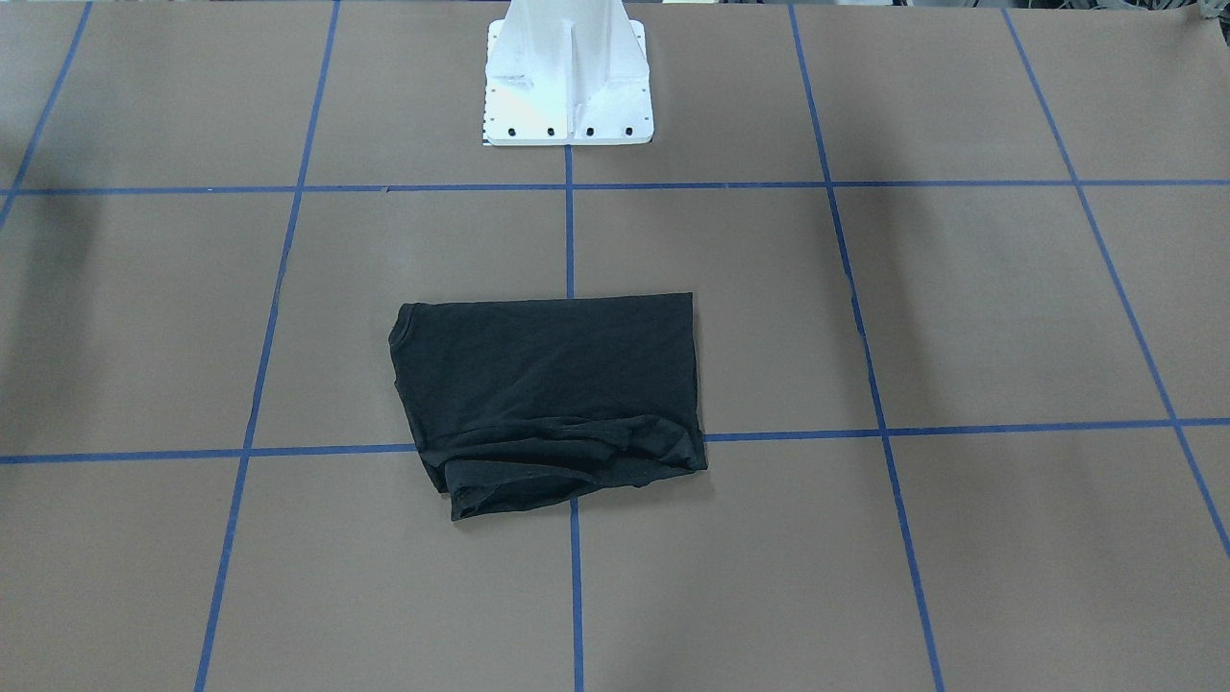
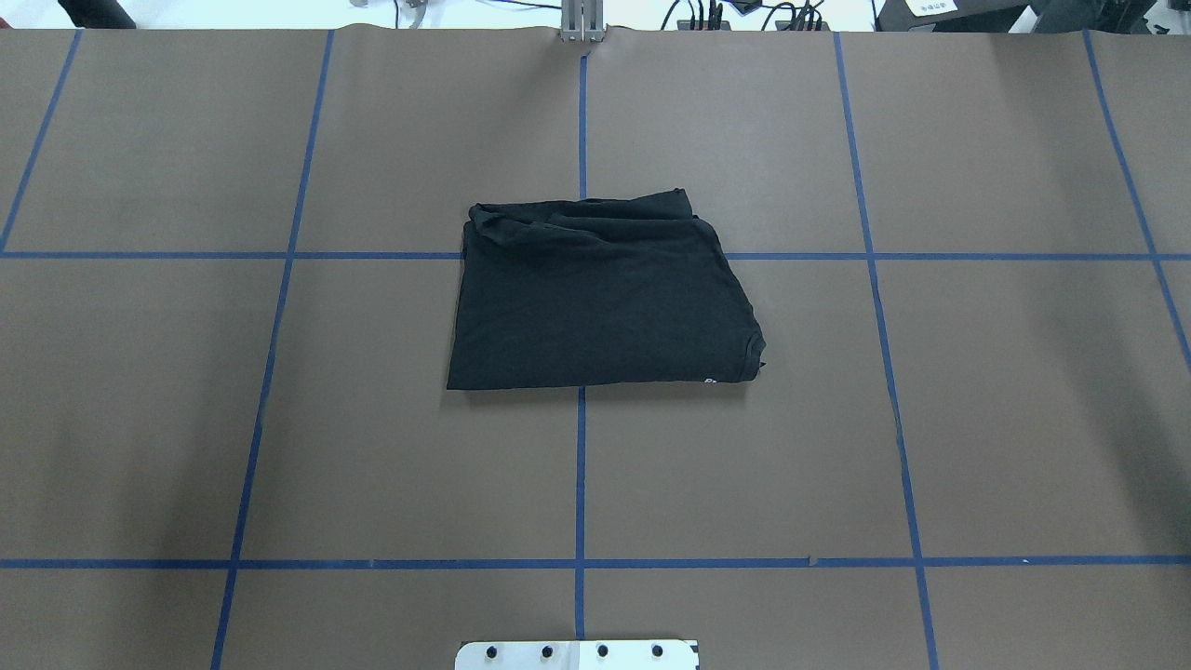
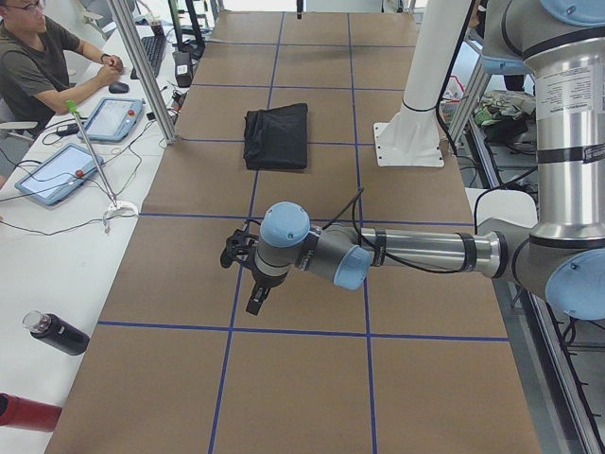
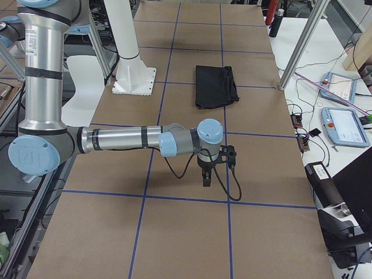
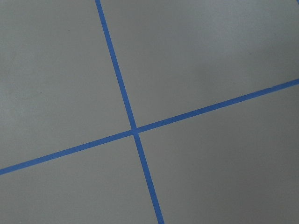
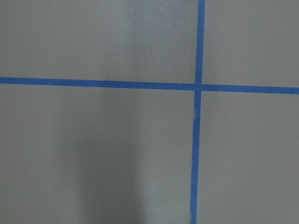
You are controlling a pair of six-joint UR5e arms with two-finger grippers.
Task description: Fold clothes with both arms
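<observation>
The black T-shirt (image 1: 548, 384) lies folded into a rough rectangle at the table's middle, with bunched layers along its edge away from the robot (image 2: 595, 298). No print shows. My left arm's gripper (image 3: 248, 279) hangs over the table's left end, far from the shirt (image 3: 277, 135). My right arm's gripper (image 4: 206, 174) hangs over the table's right end, equally far from the shirt (image 4: 215, 86). Each gripper shows in a side view only, so I cannot tell whether it is open or shut. Both wrist views show only brown table and crossing blue tape.
The white pedestal base (image 1: 567, 82) stands behind the shirt on the robot's side. Blue tape lines (image 2: 581, 465) grid the brown table. A person (image 3: 38, 57) sits at a side desk with tablets (image 3: 57, 173) and a bottle (image 3: 57, 333); a metal post (image 3: 142, 71) stands nearby.
</observation>
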